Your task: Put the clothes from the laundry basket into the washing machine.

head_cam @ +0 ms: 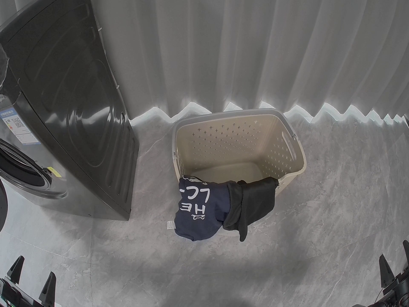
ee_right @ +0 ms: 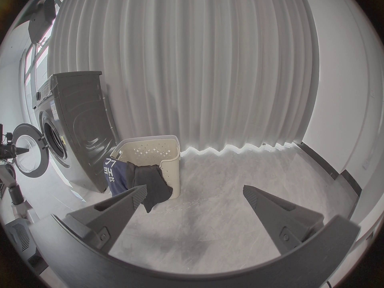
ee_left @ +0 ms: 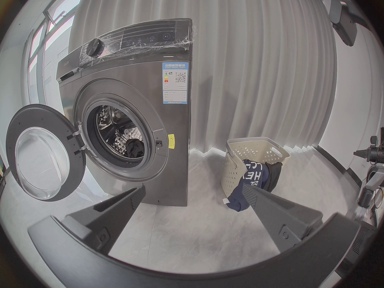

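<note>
A beige laundry basket (head_cam: 294, 148) stands on the floor before the curtain. Over its near rim hang a navy shirt with white letters (head_cam: 200, 212) and a black garment (head_cam: 251, 203). The dark grey washing machine (head_cam: 72, 103) stands at the left with its round door (ee_left: 40, 153) swung open, and a dark garment (ee_left: 135, 148) lies inside the drum. My left gripper (head_cam: 32, 276) is open and empty, low at the near left. My right gripper (head_cam: 396, 263) is open and empty at the near right. Both are well short of the basket.
A white pleated curtain (head_cam: 255, 43) closes off the back. Bare grey marbled floor (head_cam: 255, 261) stretches between the grippers and the basket. In the right wrist view a white wall with a dark skirting (ee_right: 332, 169) borders the floor.
</note>
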Robot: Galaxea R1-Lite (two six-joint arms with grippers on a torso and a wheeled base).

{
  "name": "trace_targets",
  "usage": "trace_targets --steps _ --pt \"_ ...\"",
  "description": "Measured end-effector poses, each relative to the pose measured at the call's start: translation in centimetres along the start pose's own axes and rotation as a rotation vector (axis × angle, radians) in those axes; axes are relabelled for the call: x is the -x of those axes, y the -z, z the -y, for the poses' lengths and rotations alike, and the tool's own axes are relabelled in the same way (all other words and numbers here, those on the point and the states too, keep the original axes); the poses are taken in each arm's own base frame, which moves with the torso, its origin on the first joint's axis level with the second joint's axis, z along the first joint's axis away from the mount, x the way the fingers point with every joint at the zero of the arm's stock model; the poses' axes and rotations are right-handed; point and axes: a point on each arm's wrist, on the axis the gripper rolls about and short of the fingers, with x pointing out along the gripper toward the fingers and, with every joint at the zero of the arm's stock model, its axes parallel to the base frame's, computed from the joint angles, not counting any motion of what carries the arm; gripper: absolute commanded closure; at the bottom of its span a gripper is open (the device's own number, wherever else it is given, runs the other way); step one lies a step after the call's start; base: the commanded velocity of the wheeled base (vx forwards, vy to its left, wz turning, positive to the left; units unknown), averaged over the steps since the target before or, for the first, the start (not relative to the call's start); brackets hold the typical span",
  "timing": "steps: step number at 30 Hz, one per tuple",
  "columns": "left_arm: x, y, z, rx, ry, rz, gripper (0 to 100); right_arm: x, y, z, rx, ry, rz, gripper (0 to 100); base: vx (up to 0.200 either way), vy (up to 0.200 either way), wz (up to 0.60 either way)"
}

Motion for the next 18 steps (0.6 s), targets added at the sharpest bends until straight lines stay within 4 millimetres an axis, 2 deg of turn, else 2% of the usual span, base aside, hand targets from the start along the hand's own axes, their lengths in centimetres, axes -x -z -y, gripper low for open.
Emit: trace_targets --steps 1,10,18 --pt "0.0 0.0 0.0 0.0 0.0 0.0 0 0.0 0.0 0.0 0.0 0.0 0.0 0 0.0 0.0 0.0" --pt "0.0 -0.02 0.0 0.0 -0.001 0.002 0 0.0 0.0 0.0 -0.002 0.0 0.0 0 0.0 -0.2 0.0" --pt "0.0 -0.01 0.0 0.001 -0.001 0.001 0 0.0 -0.04 0.0 -0.006 0.0 0.004 0 0.0 0.0 0.0"
